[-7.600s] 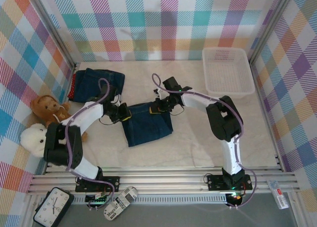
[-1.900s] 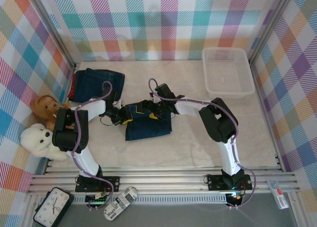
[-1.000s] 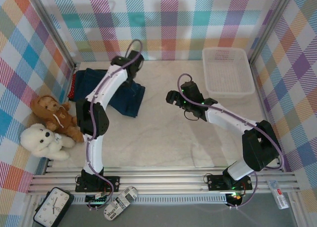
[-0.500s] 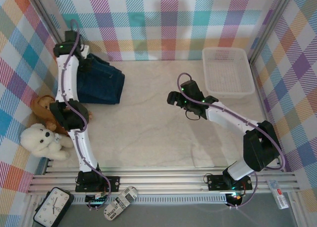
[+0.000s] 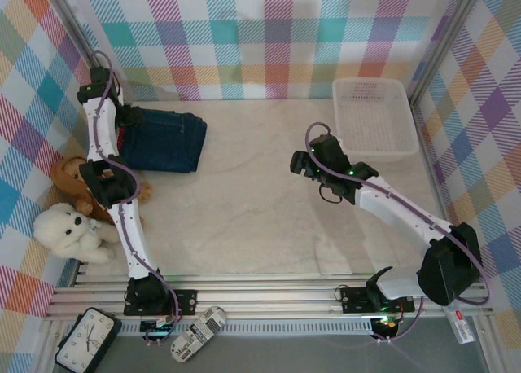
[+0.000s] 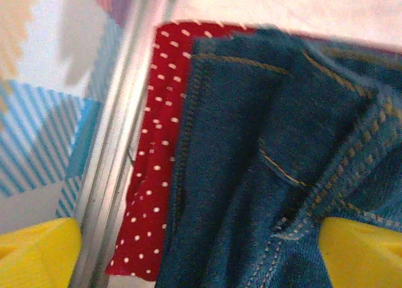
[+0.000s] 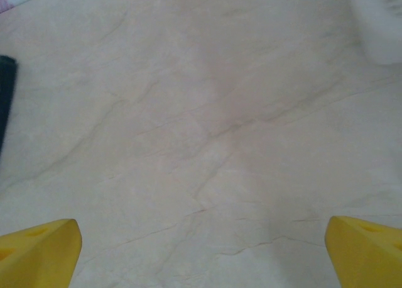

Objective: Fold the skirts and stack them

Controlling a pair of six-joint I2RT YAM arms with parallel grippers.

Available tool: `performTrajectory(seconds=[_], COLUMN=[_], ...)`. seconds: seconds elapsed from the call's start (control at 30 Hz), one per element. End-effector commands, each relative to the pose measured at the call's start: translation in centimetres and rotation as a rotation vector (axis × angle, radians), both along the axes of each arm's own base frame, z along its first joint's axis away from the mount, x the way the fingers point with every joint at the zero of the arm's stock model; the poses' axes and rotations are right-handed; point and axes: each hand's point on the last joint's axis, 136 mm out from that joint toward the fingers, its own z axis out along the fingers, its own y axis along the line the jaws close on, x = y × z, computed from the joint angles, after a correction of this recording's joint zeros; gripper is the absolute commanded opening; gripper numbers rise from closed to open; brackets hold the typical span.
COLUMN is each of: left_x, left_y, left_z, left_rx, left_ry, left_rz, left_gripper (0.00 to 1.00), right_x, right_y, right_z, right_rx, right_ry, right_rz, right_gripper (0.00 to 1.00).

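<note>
Left claw (image 6: 201, 253) after release: a second earlier you carried the folded denim skirt (image 5: 163, 138) clenched in it toward the far left corner of the table (image 5: 269, 226); here its yellow fingers (image 6: 38, 253) stood wide apart and gripped nothing. The skirt lay under them on the red dotted skirt (image 6: 151, 156), whose edge showed along the left side just beside the metal rail (image 6: 116, 168). You had drawn the right claw (image 5: 303, 163) slightly back toward the white basket (image 5: 370, 149); it hung released over bare table, as it had been throughout that second. Judged from this, the denim skirt counted as folded and stacked, and no loose skirt remained in the middle of the table. How many layers lay beneath the denim could not be told from above, so you could not confirm that the whole pile was complete. As for writing, the denim showed orange stitching and no brand tag. The small printed pack (image 5: 195, 334) beside the clock (image 5: 88, 340) at the near edge bore lettering too small to read.
</note>
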Motion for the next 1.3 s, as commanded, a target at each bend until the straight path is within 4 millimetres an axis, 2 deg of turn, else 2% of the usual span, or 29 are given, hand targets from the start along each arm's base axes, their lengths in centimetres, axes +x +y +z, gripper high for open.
performTrajectory(seconds=[0.0,0.1,0.13,0.23,0.3,0.4,0.5,0.63,0.73,0.9,1.0,1.13,1.2,1.27], left_x=[-1.9,-3.9,-5.1,-8.3,-10.7,-14.4,-17.7,-19.7,-21.2,-21.7,-20.8,-19.0,-18.2,-17.1], left_y=[-0.5,-3.0,-3.6,-7.6,-9.4,-11.1,-11.8,-13.4,-13.1,-11.8,-11.9,-13.3,-14.2,-15.0], left_z=[10.1,13.0,13.4,14.3,13.0,9.6,4.8,0.6,-1.9,-3.9,-4.4,-5.5,-5.8,-6.4], left_rx=[-0.069,-0.165,-0.193,-0.225,-0.206,-0.171,-0.176,-0.2,-0.147,-0.046,-0.023,-0.041,-0.022,-0.008], left_ry=[-0.284,-0.471,-0.527,-0.627,-0.622,-0.601,-0.561,-0.442,-0.414,-0.511,-0.547,-0.561,-0.583,-0.591], left_rz=[0.201,0.241,0.264,0.238,0.242,0.272,0.296,0.216,0.227,0.244,0.207,0.124,0.071,0.034], left_gripper=[1.0,1.0,1.0,1.0,1.0,1.0,1.0,1.0,1.0,1.0,1.0,1.0,1.0,1.0], right_x=[-0.1,0.0,0.1,0.5,0.8,0.8,1.2,2.8,4.0,5.3,6.2,6.0,5.2,5.0], right_y=[-4.7,-7.9,-8.8,-11.2,-12.5,-14.9,-16.7,-17.4,-17.3,-16.1,-14.6,-13.7,-13.4,-13.3], right_z=[-0.4,-0.7,-1.0,-2.0,-2.7,-4.4,-6.2,-6.9,-7.7,-10.0,-8.9,-9.0,-8.8,-9.5], right_rx=[-0.146,-0.166,-0.167,-0.208,-0.244,-0.292,-0.315,-0.293,-0.35,-0.279,-0.274,-0.237,-0.225,-0.225], right_ry=[-0.024,-0.03,-0.033,-0.054,-0.066,-0.043,-0.046,-0.067,-0.097,-0.151,-0.268,-0.393,-0.441,-0.469], right_rz=[-0.113,-0.203,-0.225,-0.256,-0.258,-0.287,-0.29,-0.228,-0.142,-0.018,0.081,0.139,0.167,0.169], right_gripper=[0.99,0.99,0.99,0.99,0.99,0.99,0.99,0.99,0.99,0.99,0.99,0.99,0.99,0.99])
